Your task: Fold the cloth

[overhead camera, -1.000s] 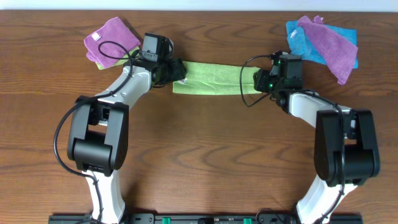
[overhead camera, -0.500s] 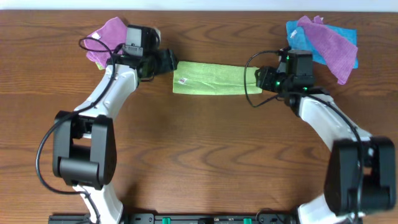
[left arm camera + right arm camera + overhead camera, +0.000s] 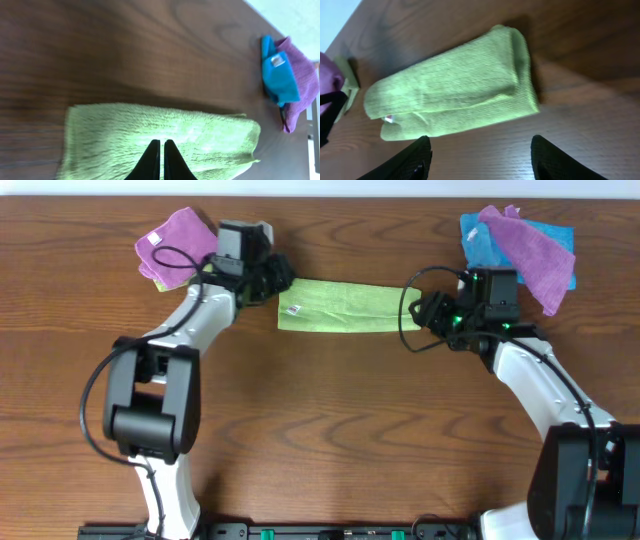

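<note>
The cloth is a lime-green towel folded into a long narrow strip, lying flat near the table's far edge, with its small white tag at the left end. My left gripper is shut just off the strip's upper left end. In the left wrist view its fingers are pressed together above the cloth with nothing seen between them. My right gripper stands open a little right of the strip's right end. Seen from the right wrist, it is over bare wood, short of the cloth.
A purple cloth lies on a yellow-green one at the far left. A blue cloth and a purple cloth are piled at the far right, close behind my right wrist. The table's far edge runs just behind the strip.
My left gripper has shut and come back to the strip's left end. My right gripper has opened wider and risen, off the strip's right end.
</note>
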